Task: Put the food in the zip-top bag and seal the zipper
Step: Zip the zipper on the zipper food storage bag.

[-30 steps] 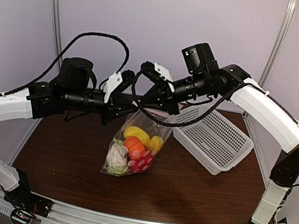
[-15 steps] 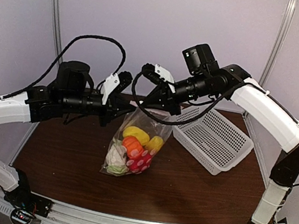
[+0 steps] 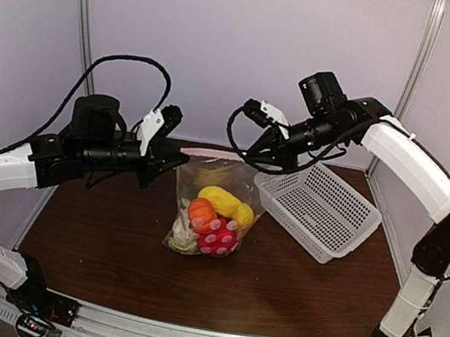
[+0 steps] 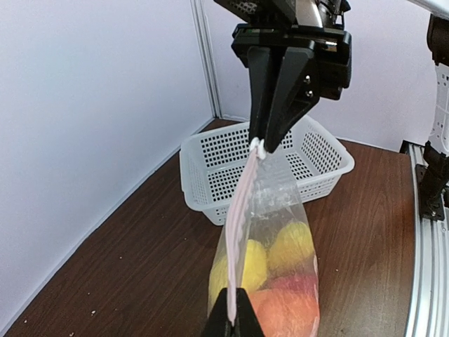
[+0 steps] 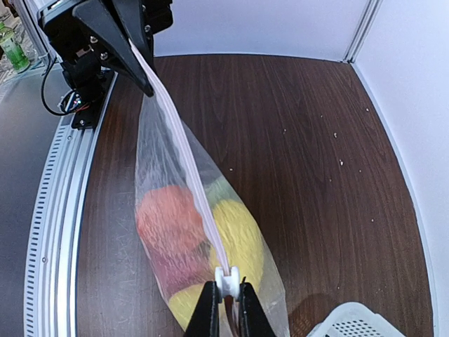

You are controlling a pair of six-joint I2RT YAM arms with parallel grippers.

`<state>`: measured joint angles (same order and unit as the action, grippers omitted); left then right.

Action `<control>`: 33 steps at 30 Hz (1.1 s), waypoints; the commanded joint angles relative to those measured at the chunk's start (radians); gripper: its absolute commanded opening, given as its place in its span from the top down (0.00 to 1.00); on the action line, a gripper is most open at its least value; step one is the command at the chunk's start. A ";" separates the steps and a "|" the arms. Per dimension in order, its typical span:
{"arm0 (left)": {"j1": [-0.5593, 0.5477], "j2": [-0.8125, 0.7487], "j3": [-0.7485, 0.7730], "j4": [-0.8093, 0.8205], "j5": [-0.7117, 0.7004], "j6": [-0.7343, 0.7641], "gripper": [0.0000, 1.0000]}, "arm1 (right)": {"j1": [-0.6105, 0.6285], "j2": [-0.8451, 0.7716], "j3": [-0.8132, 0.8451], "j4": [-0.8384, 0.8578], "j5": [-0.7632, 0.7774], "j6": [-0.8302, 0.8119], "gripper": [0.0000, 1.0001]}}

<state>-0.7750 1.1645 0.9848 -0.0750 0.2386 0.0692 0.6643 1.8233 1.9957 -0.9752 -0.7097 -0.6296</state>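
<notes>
Both arms have the zip-top bag (image 3: pixel 220 187) strung up between them. Left fingers (image 4: pixel 219 324) are pinched tight on one end of the zipper (image 4: pixel 242 210), and right fingers (image 5: pixel 207 312) are clamped on the other end. The food (image 3: pixel 214 221) is all inside. The bag hangs over the counter (image 3: pixel 100 243), near the white basket (image 3: pixel 326 207).
</notes>
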 commanded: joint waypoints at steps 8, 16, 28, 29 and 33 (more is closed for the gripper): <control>0.032 -0.039 -0.039 0.049 -0.029 -0.011 1.00 | -0.138 -0.121 -0.123 -0.080 0.100 -0.041 1.00; 0.038 -0.038 -0.055 0.067 -0.029 -0.021 1.00 | -0.186 -0.148 -0.164 -0.101 0.111 -0.058 1.00; 0.046 -0.030 -0.066 0.098 -0.018 -0.026 1.00 | -0.215 -0.167 -0.195 -0.106 0.122 -0.058 1.00; 0.046 -0.028 -0.067 0.100 -0.018 -0.026 1.00 | -0.215 -0.166 -0.195 -0.105 0.123 -0.058 1.00; 0.051 -0.028 -0.077 0.105 -0.020 -0.028 1.00 | -0.215 -0.162 -0.192 -0.099 0.125 -0.054 1.00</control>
<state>-0.7460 1.1530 0.9245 -0.0067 0.2386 0.0536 0.4751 1.6867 1.8126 -1.0557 -0.6613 -0.6853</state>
